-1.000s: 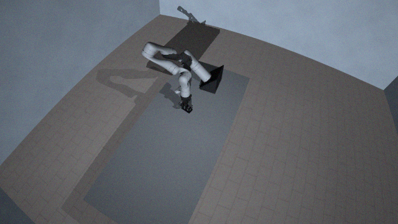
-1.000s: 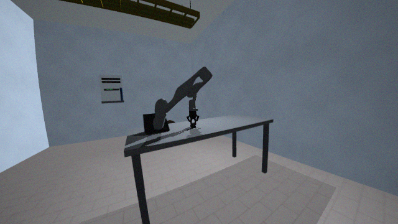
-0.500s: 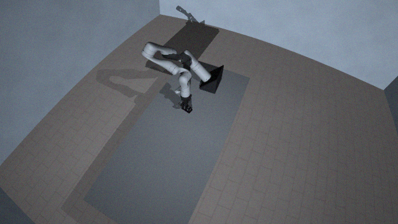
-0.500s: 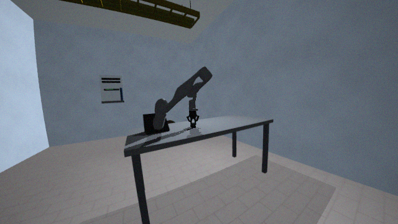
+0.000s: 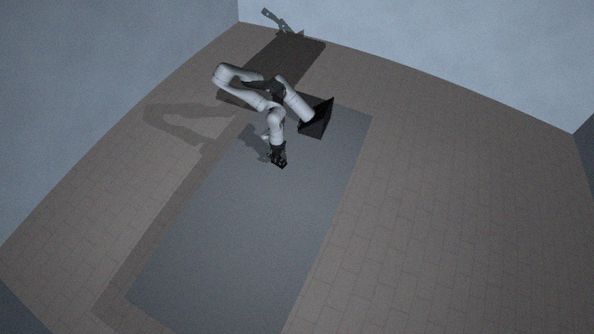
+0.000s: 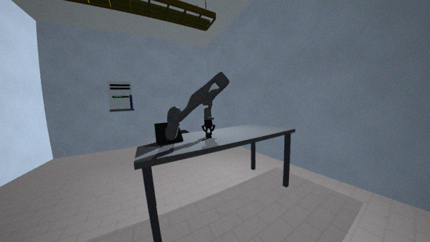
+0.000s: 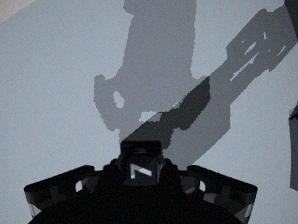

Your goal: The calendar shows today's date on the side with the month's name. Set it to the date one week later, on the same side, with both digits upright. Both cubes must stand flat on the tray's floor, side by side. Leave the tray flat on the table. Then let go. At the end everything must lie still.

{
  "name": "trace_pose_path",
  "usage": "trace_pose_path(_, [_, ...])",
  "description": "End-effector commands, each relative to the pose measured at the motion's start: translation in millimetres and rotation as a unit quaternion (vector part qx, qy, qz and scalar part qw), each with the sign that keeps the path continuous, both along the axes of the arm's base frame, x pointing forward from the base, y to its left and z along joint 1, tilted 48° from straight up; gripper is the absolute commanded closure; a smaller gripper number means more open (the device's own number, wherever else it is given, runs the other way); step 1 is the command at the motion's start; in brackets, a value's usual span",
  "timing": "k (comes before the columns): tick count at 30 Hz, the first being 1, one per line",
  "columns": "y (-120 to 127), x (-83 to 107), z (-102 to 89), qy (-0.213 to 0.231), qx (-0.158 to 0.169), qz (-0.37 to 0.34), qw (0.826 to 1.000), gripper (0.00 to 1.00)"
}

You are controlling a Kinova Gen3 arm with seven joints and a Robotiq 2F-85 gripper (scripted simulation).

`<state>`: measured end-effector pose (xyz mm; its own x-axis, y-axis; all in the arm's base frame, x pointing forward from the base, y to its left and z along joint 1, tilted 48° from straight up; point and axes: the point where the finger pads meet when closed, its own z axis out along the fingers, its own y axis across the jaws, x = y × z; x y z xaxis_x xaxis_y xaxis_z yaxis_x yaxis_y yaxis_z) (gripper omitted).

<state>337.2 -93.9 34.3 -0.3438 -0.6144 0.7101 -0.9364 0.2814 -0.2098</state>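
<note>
From the top view, the pincer (image 5: 278, 160) is seen over the bench (image 5: 241, 241), near the arm's dark base block (image 5: 322, 122). The tray cannot be made out here.

In the exterior view, the pincer (image 6: 208, 129) hangs just above the bench (image 6: 255, 132). A wall panel (image 6: 120, 96) lies well apart, and nothing is seen to block the way.

In the wrist view, a dark date cube (image 7: 141, 171) with a pale mark is pinched in the pincer. The dark shape at the right edge (image 7: 294, 119) cannot be identified. The cube is best kept level, and its digit confirmed upright before it is lowered.
</note>
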Motion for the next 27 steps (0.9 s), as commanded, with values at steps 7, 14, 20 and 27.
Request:
trace_pose_path(7, [0.6, 0.4, 0.2, -0.001, 0.000, 0.001, 1.000, 0.60])
trace_pose_path(14, [0.6, 0.4, 0.2, -0.001, 0.000, 0.001, 1.000, 0.52])
trace_pose_path(20, [0.6, 0.4, 0.2, -0.001, 0.000, 0.001, 1.000, 0.52])
trace_pose_path(27, [1.7, 0.5, 1.2, -0.001, 0.000, 0.001, 1.000, 0.52])
